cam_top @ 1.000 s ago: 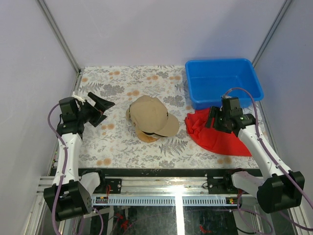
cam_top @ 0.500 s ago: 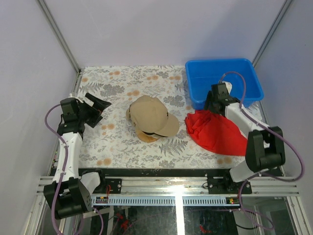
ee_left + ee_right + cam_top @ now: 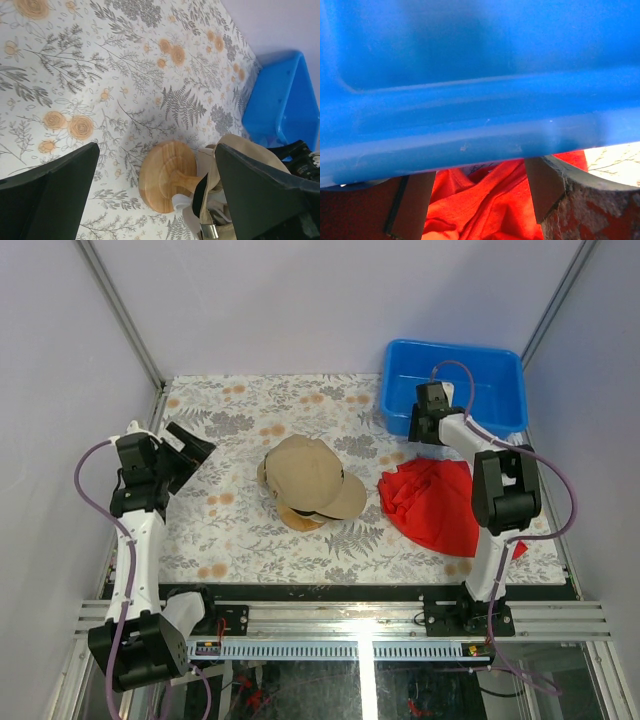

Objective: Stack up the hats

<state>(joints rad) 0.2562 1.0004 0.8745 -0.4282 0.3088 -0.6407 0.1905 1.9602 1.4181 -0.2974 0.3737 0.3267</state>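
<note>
The hats [image 3: 308, 475] sit in one pile at the table's middle, a tan cap on top with its brim toward the front right. In the left wrist view the tan hat [image 3: 247, 147] hangs over a wooden stand [image 3: 165, 180], with a white edge and a black strap underneath. My left gripper [image 3: 197, 452] is open at the left side of the table, apart from the pile, its jaws [image 3: 156, 150] holding nothing. My right gripper [image 3: 425, 427] is open at the blue bin's front left corner, its fingers [image 3: 545, 192] reaching under the rim above the red cloth.
The blue bin [image 3: 470, 390] stands at the back right and fills the upper right wrist view [image 3: 470, 100]. A red cloth [image 3: 440, 505] lies crumpled in front of it, also under my right gripper [image 3: 480, 210]. The bin's corner [image 3: 280, 110] shows beyond the hats.
My right arm swung from above the red cloth back to the bin's front left edge, and the bin shifted toward the back. My left gripper drew back to the left.
</note>
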